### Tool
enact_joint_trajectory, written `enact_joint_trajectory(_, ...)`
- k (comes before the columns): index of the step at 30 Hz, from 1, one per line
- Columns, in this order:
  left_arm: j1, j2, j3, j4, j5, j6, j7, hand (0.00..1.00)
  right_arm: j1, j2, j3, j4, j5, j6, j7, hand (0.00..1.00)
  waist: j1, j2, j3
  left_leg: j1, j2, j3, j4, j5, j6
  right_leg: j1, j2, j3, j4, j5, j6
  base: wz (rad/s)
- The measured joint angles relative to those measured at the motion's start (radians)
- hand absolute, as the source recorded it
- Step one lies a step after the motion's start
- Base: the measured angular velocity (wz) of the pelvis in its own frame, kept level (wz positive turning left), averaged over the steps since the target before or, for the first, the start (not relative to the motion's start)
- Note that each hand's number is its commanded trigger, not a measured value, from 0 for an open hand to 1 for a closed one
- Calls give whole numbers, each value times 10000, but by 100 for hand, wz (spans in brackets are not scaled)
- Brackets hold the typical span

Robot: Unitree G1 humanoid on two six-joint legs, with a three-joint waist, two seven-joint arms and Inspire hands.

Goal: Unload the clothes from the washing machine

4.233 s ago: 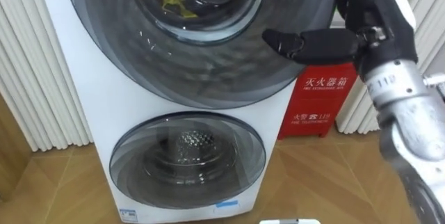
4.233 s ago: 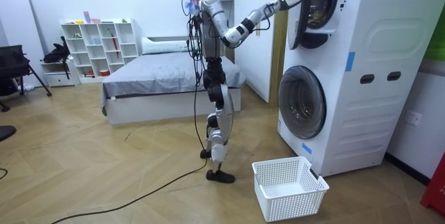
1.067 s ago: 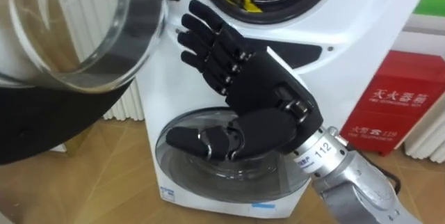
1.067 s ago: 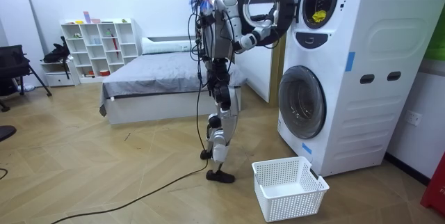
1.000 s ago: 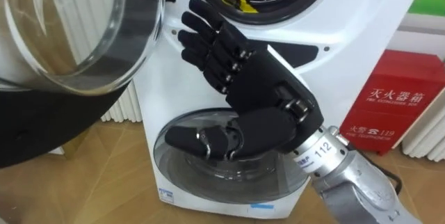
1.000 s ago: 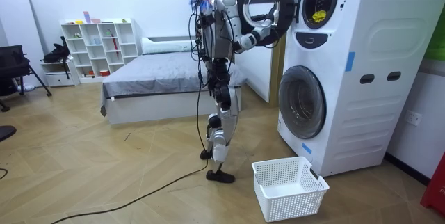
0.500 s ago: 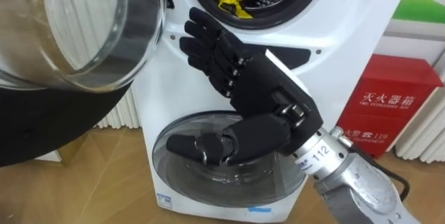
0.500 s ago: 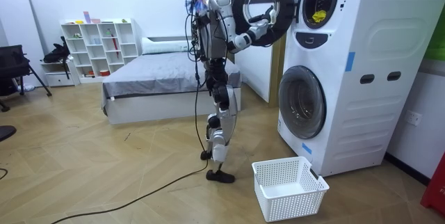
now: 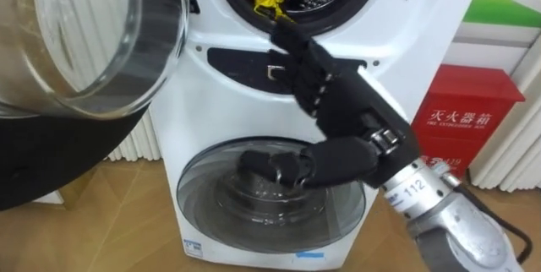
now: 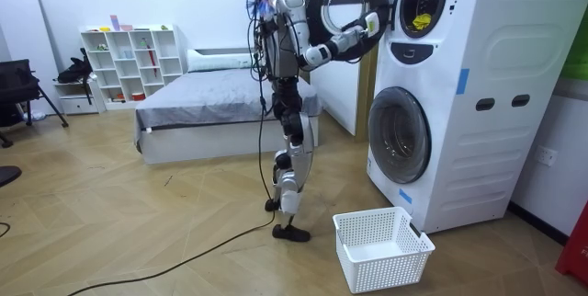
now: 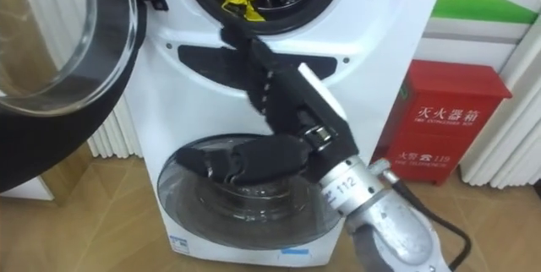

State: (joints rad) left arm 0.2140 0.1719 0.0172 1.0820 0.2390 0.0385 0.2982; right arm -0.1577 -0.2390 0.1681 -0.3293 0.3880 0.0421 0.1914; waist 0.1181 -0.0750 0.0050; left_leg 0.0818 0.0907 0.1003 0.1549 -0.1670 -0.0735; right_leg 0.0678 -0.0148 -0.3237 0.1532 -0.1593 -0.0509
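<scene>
The right arm comes in from the lower right, forearm slanting up and left. The right hand [image 9: 348, 120] is spread, fingers [image 9: 302, 59] stretched straight up and left, thumb [image 9: 283, 166] reaching out sideways below them. In the room view the robot stands upright, this arm raised forward at shoulder height

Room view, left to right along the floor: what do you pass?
Black chair → white cubby shelf → bed → white laundry basket → stacked washing machines.
</scene>
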Motion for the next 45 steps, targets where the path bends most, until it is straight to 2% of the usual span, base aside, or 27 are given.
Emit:
enact_joint_trajectory(2,-35,29,1,7,-8,27,1,0,-221,-1,4,288,3,-57,-100,0,18,-75,83,-9,13,103,221,-2,-2,21,60,137,44,-15,-24,-17)
enact_joint_trajectory(5,-84,35,2,45,56,53,-38,0,-405,-3,-3,487,-340,-58,-163,0,156,-113,108,-418,174,101,1491,-348,-32,-33,77,202,419,-254,-120,-11)
enact_joint_trajectory(6,-195,65,3,45,54,64,-44,0,-462,20,8,548,-517,-63,-166,0,198,-97,127,-686,290,82,2330,-529,-57,-33,111,250,690,-452,-178,-9)
enact_joint_trajectory(7,-194,87,4,64,54,73,-45,0,-512,32,27,617,-666,-64,-169,0,260,-100,127,-824,353,70,2772,-575,-71,-22,121,275,782,-566,-209,-13)
enact_joint_trajectory(9,-150,105,-8,66,57,161,-61,0,-915,40,72,1029,-1046,-77,-263,0,341,-68,144,-1652,611,-133,4709,-599,-1,34,165,402,1244,-892,-415,-13)
enact_joint_trajectory(10,-136,96,-9,67,58,232,-73,0,-1030,66,71,1169,-1050,-84,-317,0,360,-62,134,-1837,622,-267,5049,-621,41,47,191,421,1322,-962,-459,-5)
enact_joint_trajectory(13,-136,-10,-47,-15,88,481,-228,0,-1411,95,71,1608,-1076,-84,-862,0,472,-54,140,-2872,281,-222,4409,-679,50,187,188,375,1373,-1088,-550,-12)
enact_joint_trajectory(14,-134,-14,-43,-24,91,488,-230,0,-1414,56,71,1667,-1066,-82,-1023,0,652,-36,135,-3143,61,-214,3511,-497,75,255,181,363,1371,-1171,-567,-27)
enact_joint_trajectory(16,-82,70,-33,-15,79,497,-224,0,-1413,45,91,1683,-1021,-77,-1183,0,786,-88,110,-3352,-182,-208,2237,450,300,420,182,428,1397,-1379,-505,-20)
enact_joint_trajectory(17,-24,139,-35,-15,83,505,-224,0,-1450,51,109,1681,-1020,-80,-1249,0,803,-189,33,-3256,-237,-199,1822,1148,420,508,169,498,1385,-1497,-425,0)
enact_joint_trajectory(18,-30,175,-38,-15,86,509,-226,0,-1488,35,110,1677,-1015,-80,-1314,0,729,-347,-15,-3112,-389,-185,1626,1437,584,572,92,499,1343,-1589,-320,6)
enact_joint_trajectory(19,-35,162,-39,-13,89,507,-235,0,-1495,17,109,1678,-1000,-80,-1365,0,725,-396,-9,-3073,-465,-179,1618,1532,668,649,54,508,1255,-1602,-284,12)
enact_joint_trajectory(22,-52,31,2,-10,80,501,-256,0,-1539,-30,107,1679,-1007,-76,-1623,0,709,-461,-18,-2967,-674,-41,1752,1272,828,969,-153,517,876,-1488,-127,0)
enact_joint_trajectory(25,-96,44,72,-12,76,519,-319,0,-1566,-40,99,1687,-1143,-75,-1788,0,648,-418,34,-2961,-862,41,1912,949,899,1104,-365,603,858,-1554,50,-1)
enact_joint_trajectory(28,-254,33,-3,-8,68,747,-585,0,-1562,-273,91,1689,-1091,-57,-1894,0,386,-332,108,-2909,-1172,141,1936,678,1090,1036,-714,617,1440,-1766,425,19)
enact_joint_trajectory(30,-384,29,-7,-5,69,894,-657,0,-1455,-321,78,1704,-1185,-112,-2029,0,138,-303,129,-2605,-1409,382,1901,436,1355,684,-1182,653,2899,-1968,784,26)
enact_joint_trajectory(31,-412,30,-11,2,62,930,-658,0,-1271,-368,59,1617,-1210,-236,-2073,0,62,-284,131,-2478,-1477,390,1900,359,1402,591,-1289,719,3309,-1970,792,17)
enact_joint_trajectory(33,-622,48,-15,1,46,1049,-653,0,-988,-445,36,1614,-1246,-406,-2231,0,-260,-219,163,-2073,-1780,371,1913,52,1621,257,-1821,764,4960,-1798,1028,7)
enact_joint_trajectory(35,-872,91,-122,-3,29,1034,-627,0,-825,-467,-125,1693,-1301,-488,-2403,0,-391,-118,175,-1734,-1918,329,1916,-136,1769,125,-1956,826,5770,-1395,1038,3)
enact_joint_trajectory(37,-1050,127,-296,-49,64,989,-621,0,-755,-471,-419,1937,-1297,-561,-2426,0,-415,104,146,-1371,-1864,217,1845,-288,1852,-98,-1891,1007,6337,-668,1039,-5)
enact_joint_trajectory(38,-1137,185,-297,-141,64,945,-616,0,-684,-453,-660,2019,-1389,-567,-2414,0,-449,237,156,-1211,-1784,100,1717,-344,1899,-285,-1754,1106,6439,-691,1060,0)
enact_joint_trajectory(39,-1149,285,-305,-335,66,871,-590,0,-589,-443,-847,2024,-1438,-622,-2341,0,-477,229,116,-1160,-1661,64,1590,-322,1899,-628,-1536,1213,6184,-1195,1065,0)
enact_joint_trajectory(40,-1158,334,-345,-370,66,822,-556,0,-545,-442,-896,2023,-1446,-631,-2315,0,-494,228,116,-1111,-1621,56,1504,-274,1905,-811,-1434,1214,5986,-1380,1038,3)
enact_joint_trajectory(42,-1029,383,-449,-391,30,681,-369,0,-493,-448,-959,2023,-1425,-594,-2257,0,-628,211,98,-973,-1498,22,1343,-251,1890,-1191,-966,1392,4017,-1562,967,7)
enact_joint_trajectory(43,-1006,374,-452,-391,41,651,-352,0,-487,-443,-975,2021,-1425,-593,-2230,0,-634,187,98,-935,-1508,23,1339,-255,1884,-1206,-873,1520,3312,-1413,928,13)
enact_joint_trajectory(44,-940,363,-483,-387,45,636,-312,0,-484,-451,-964,2016,-1452,-557,-2223,0,-658,86,68,-847,-1568,-2,1313,-278,1850,-1231,-739,1716,2387,-467,703,14)
enact_joint_trajectory(45,-813,318,-507,-409,63,630,-242,0,-442,-447,-965,2017,-1447,-469,-2195,0,-661,176,-42,-776,-1498,-102,1254,-297,1788,-1031,-648,1739,1975,-316,633,9)
